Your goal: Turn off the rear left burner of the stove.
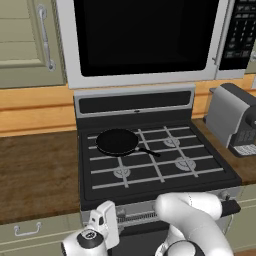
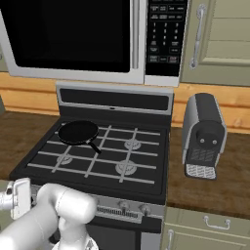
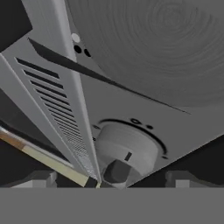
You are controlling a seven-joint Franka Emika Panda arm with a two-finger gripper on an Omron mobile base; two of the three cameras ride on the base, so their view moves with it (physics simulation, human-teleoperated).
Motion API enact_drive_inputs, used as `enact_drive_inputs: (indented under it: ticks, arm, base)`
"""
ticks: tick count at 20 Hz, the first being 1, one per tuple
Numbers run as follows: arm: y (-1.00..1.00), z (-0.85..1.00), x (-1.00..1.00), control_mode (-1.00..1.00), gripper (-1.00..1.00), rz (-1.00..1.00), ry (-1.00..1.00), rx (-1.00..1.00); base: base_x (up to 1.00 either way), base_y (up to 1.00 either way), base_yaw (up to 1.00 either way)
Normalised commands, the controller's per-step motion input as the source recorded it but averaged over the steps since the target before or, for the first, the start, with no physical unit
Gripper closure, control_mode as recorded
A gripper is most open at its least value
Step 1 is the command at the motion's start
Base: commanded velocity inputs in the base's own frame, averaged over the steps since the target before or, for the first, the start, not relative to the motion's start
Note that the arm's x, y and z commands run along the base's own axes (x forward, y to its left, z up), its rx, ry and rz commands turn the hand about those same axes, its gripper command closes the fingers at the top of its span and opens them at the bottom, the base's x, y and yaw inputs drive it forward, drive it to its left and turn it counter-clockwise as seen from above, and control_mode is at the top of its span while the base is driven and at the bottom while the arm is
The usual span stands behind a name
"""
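Grey metal surrounds the pincer [image 3: 109,180] in the hand view: its two dark tips rise at the bottom with a wide gap between them, so we read it as standing apart, and a round grey knob [image 3: 127,151] with a small dark mark on its face sits between and just beyond them. We cannot tell whether either tip touches the knob. The knob is set in a flat grey panel, the knob strip [image 3: 144,109], and a slotted vent band [image 3: 59,113] runs diagonally beside it.

In the base views we see the white arm bent low in front of the stove [image 1: 150,150], reaching toward the strip's left end. The stove stands against the back wall, set into the brown wooden desk [image 1: 35,170], which carries on at both sides of it. Pale grate bars cross its black top over the round burner heads. A black frying pan [image 1: 117,141] sits on the rear left burner, its handle pointing toward the middle of the stove. More knobs show along the silver strip at the stove's front edge, near its right end [image 2: 144,210].

On the desk right of the stove stands a grey coffee machine [image 2: 204,134], near the back edge. Above the stove hangs a silver-framed microwave [image 2: 73,34] with a black door, and pale cabinet doors [image 1: 25,40] flank it.
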Motion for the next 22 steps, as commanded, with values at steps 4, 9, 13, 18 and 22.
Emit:
enact_drive_inputs:
  ticks: [4,9,13,18,22]
  arm:
    - [0.0,-0.21,0.4,-1.0,-1.0,0.0,-0.02,0.03]
    - [0.0,-0.06,0.42,-1.0,-1.0,0.0,0.0,0.11]
    - [0.0,0.0,0.1,-1.0,-1.0,0.0,0.0,0.04]
    - [0.0,0.0,0.36,-1.0,-1.0,0.0,0.0,0.0]
    - [0.0,-0.07,-0.03,-1.0,-1.0,0.06,-0.15,0.0]
  base:
    - [0.0,0.0,0.0]
    - [0.0,0.0,0.0]
    - [0.0,0.0,0.0]
    - [0.0,0.0,0.0]
    - [0.0,0.0,0.0]
